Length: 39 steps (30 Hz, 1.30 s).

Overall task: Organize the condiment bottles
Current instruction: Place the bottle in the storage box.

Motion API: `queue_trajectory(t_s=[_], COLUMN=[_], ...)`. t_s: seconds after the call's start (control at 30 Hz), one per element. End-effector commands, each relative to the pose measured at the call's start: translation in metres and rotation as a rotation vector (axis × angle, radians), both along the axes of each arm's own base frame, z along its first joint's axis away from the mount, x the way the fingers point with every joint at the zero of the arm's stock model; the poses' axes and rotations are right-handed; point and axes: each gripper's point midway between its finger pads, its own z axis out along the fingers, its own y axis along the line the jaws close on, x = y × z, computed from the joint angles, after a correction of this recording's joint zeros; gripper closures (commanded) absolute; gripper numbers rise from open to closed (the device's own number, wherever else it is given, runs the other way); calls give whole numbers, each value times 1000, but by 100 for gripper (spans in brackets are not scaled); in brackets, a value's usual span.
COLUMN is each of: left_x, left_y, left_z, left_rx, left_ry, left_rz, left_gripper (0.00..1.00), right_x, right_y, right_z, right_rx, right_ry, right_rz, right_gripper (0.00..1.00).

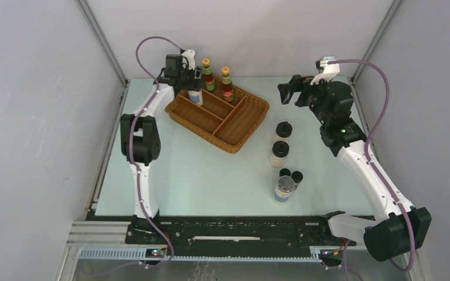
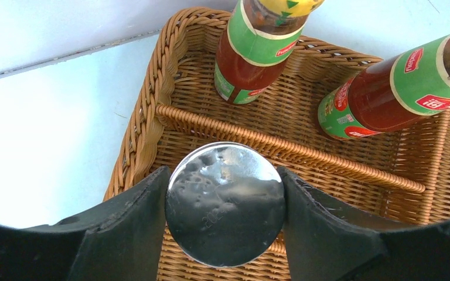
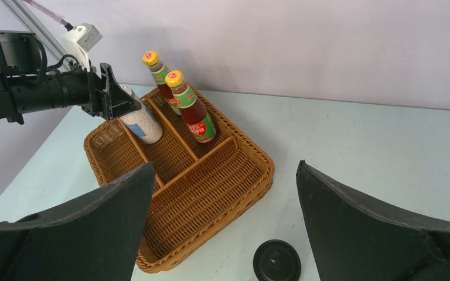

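My left gripper (image 1: 192,82) is opening around a silver-lidded jar (image 2: 225,205), its fingers on both sides of the lid. The jar (image 1: 195,96) stands in the middle one of the wicker tray's three parallel compartments. Two red-brown sauce bottles (image 1: 208,75) (image 1: 227,85) stand upright in the tray's back compartment, just beyond the jar. My right gripper (image 1: 286,93) hangs open and empty above the table, right of the tray. On the table below it stand two black-capped shakers (image 1: 283,130) (image 1: 279,153), two tiny dark vials (image 1: 285,173) (image 1: 297,175) and a second silver-lidded jar (image 1: 284,188).
The tray's (image 3: 263,170) two long front compartments hold nothing. Enclosure walls and metal posts close in the table's back and sides. The loose bottles stand in a line between the tray and the right arm.
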Motion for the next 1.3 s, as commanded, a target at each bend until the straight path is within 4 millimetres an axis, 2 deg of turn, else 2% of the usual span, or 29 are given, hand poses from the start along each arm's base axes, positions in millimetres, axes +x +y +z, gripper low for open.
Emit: queue_trajectory(t_s=[0.0,0.2,0.43,0.97,1.27], left_x=[14,14,16,18,14], left_y=[-16,-15,-12,-6,-7], left_z=[41,37,43,80,112], left_rx=[-42,-41,-41,-39,-77], left_ry=[-99,-92,-109,-194,-244], left_rz=[-20,-5,11,45,56], left_gripper=[28,20,16,12,12], right_x=[0,0,-1,1,3], right_y=[5,7,7,6,3], right_z=[10,9,9,6,1], right_rx=[-2,-6,-10,-25,-34], right_ry=[-42,-41,-40,-39,-23], right_rz=[16,20,23,22,18], right_gripper=[1,1,1,1,0])
